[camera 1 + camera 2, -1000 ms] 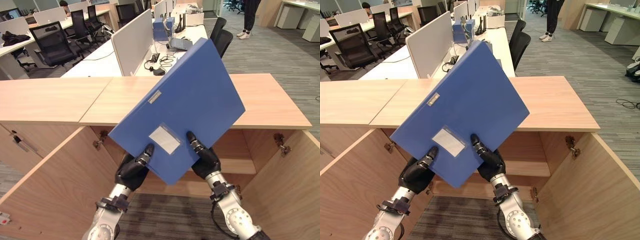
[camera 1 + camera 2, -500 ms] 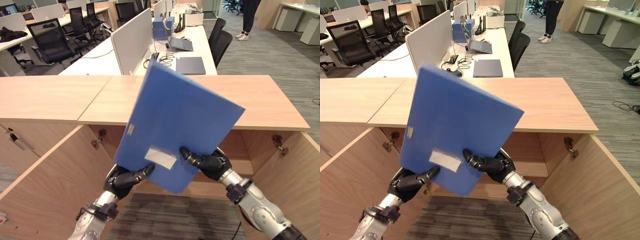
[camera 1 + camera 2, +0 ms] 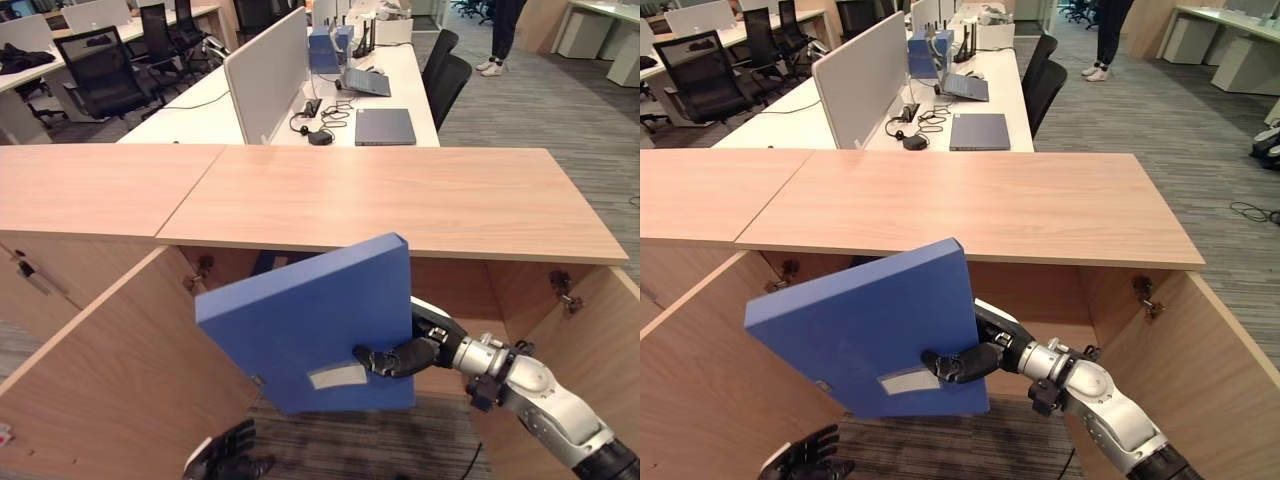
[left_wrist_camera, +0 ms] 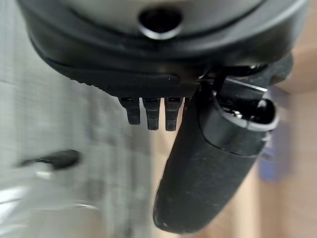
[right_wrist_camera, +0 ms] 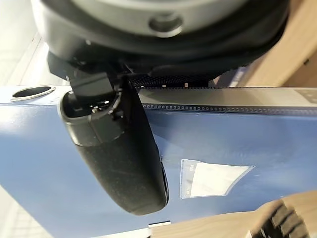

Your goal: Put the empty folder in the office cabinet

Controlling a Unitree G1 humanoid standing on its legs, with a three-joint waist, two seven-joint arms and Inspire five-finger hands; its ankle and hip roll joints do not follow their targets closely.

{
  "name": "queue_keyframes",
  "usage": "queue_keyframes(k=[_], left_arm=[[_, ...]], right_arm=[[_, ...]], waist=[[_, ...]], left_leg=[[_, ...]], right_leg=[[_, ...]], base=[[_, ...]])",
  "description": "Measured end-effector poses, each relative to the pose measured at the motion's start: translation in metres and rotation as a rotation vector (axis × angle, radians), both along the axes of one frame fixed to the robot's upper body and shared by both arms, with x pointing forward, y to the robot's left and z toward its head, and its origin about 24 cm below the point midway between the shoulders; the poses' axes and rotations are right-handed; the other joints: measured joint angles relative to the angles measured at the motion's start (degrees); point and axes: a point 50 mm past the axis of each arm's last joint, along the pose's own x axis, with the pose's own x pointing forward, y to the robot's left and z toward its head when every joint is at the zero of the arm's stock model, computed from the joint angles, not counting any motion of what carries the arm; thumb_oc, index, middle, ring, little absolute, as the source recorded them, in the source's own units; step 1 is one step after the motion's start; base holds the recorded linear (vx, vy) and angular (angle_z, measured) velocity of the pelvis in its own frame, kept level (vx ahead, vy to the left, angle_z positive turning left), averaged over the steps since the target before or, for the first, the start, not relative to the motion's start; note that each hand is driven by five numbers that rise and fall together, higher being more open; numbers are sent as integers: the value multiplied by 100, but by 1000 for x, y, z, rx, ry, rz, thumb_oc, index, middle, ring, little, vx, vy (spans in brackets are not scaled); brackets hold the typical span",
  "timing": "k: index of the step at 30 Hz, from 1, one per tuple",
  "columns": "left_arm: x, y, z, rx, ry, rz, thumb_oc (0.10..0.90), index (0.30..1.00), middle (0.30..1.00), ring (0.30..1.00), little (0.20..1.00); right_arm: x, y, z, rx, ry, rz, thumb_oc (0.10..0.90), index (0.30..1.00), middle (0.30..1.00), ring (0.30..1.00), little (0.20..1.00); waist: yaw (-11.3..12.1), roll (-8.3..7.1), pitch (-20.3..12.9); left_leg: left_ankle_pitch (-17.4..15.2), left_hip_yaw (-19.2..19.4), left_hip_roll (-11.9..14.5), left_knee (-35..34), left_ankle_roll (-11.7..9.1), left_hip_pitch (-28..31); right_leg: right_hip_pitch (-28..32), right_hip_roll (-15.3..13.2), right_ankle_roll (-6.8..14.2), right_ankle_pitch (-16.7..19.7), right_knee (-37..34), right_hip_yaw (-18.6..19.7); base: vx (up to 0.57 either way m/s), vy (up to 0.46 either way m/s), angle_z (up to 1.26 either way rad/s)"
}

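From the left eye view, we see the blue folder point(image 3: 310, 325) held upright and tilted before the open office cabinet point(image 3: 400, 200), our right hand point(image 3: 405, 355) pinching its right edge, thumb across the front near the label pocket point(image 3: 335, 377). Our left hand point(image 3: 230, 462) hangs low by the open left door point(image 3: 110, 370), fingers spread, holding nothing. The right eye view repeats the scene. The left wrist view shows relaxed fingers. The right wrist view shows the thumb point(image 5: 119, 158) pressed on the folder's face.
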Motion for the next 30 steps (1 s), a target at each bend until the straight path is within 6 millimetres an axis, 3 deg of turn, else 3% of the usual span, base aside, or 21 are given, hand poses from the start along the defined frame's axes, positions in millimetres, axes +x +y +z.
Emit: queue_keyframes(k=[5,10,11,13,14,15,19,23,30], left_arm=[[-14,-6,-12,68,122,-132,800,900,900,900,900],[-13,-6,-15,95,158,-182,800,900,900,900,900],[-13,-6,-16,113,170,-199,800,900,900,900,900],[-13,-6,-16,120,173,-209,800,900,900,900,900],[-12,-6,-17,132,179,-224,800,900,900,900,900],[-13,-7,-17,145,186,-241,800,900,900,900,900],[-20,-14,-22,137,230,-271,800,900,900,900,900],[-25,-14,-22,137,242,-267,800,900,900,900,900],[-30,-18,-24,153,250,-252,800,900,900,900,900]], right_arm=[[-2,-4,-15,-63,32,-9,400,300,300,300,300],[-2,-6,-41,-40,128,-80,400,300,300,300,300],[-4,-7,-57,-30,191,-124,400,300,300,300,300],[-7,-5,-69,-16,237,-154,400,300,300,300,300],[-14,-9,-89,25,330,-230,400,300,300,300,300],[-20,-4,-108,76,437,-290,400,300,300,300,300],[-47,11,-146,241,691,-430,400,300,300,300,300],[-61,17,-163,399,840,-570,400,300,300,300,300],[-49,5,-164,763,861,-915,400,300,300,300,300]], waist=[[3,2,1],[6,-14,-6],[36,-40,-23],[75,-55,-32],[128,-91,-56],[137,-103,-62],[253,-104,-62],[305,-118,-62],[433,-117,-60]], left_leg=[[-3,-78,1,-1,-38,-19],[1,-111,0,0,-46,-6],[-1,-129,1,-1,-53,-13],[0,-131,1,-1,-52,-15],[0,-169,2,0,-52,-13],[1,-208,-2,0,-54,-17],[4,-239,-2,0,-59,-103],[38,-373,-5,0,-70,-136],[84,-530,-2,-1,-81,-317]], right_leg=[[16,5,-7,-4,0,-60],[44,5,-8,-4,0,-103],[51,5,-11,-7,0,-121],[49,5,-11,-7,0,-130],[64,8,-21,-16,0,-152],[79,6,-29,-30,1,-184],[50,4,-29,-34,1,-223],[59,4,-31,-61,1,-348],[-25,8,-43,-59,1,-489]], base=[[0,6,6],[11,3,3],[0,0,0],[9,6,2],[22,9,12],[17,6,12],[4,-6,6],[8,-6,19],[2,-6,10]])
